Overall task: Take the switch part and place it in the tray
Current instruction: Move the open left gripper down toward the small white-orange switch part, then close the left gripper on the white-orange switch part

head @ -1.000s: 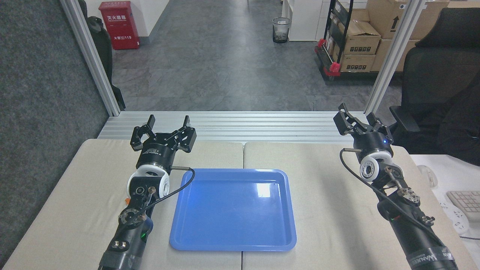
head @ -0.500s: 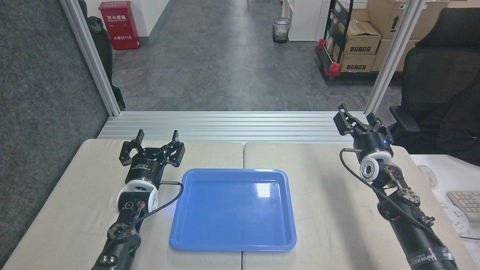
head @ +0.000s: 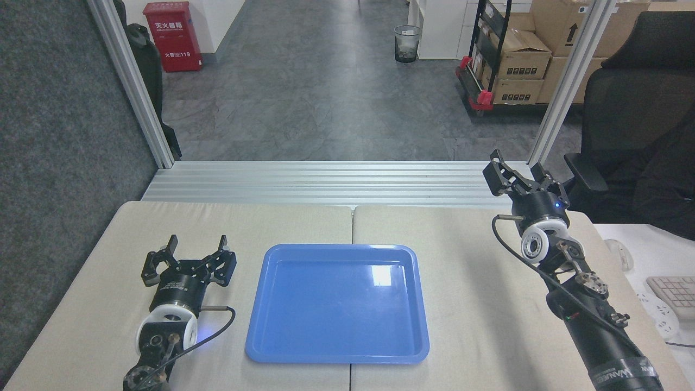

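Blue plastic tray [head: 336,347] lies empty at centre frame on the beige table [head: 461,271]. My left gripper [head: 197,247], lower left, and right gripper [head: 519,166], upper right, both gape empty. No switch part visible; next I must locate it.

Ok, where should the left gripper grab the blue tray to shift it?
Pinch the tray's left rim, coming from the left with the left gripper, one finger over the lip. It lies flat, so the low raised rim is probably the only hold, and that edge is nearest.
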`<state>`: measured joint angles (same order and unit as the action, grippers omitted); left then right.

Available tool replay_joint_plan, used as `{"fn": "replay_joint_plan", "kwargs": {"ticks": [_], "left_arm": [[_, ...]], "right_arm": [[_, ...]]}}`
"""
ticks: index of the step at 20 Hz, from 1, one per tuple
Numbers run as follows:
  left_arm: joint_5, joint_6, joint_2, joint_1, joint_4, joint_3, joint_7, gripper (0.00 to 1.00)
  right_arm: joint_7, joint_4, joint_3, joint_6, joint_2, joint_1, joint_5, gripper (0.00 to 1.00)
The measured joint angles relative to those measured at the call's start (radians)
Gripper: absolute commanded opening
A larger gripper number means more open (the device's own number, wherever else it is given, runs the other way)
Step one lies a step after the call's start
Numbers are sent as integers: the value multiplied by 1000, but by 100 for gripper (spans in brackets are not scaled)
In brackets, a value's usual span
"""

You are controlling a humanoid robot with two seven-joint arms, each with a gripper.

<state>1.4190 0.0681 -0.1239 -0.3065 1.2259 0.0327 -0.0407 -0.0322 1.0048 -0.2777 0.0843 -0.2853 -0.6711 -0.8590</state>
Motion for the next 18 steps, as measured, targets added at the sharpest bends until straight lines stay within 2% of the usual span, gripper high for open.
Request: {"fn": "replay_joint_plan", "kwargs": {"ticks": [18], "left_arm": [[14,1,-44,44,-122,21,12,100]], "right_arm": [[0,0,0,0,0,0,0,99]]}}
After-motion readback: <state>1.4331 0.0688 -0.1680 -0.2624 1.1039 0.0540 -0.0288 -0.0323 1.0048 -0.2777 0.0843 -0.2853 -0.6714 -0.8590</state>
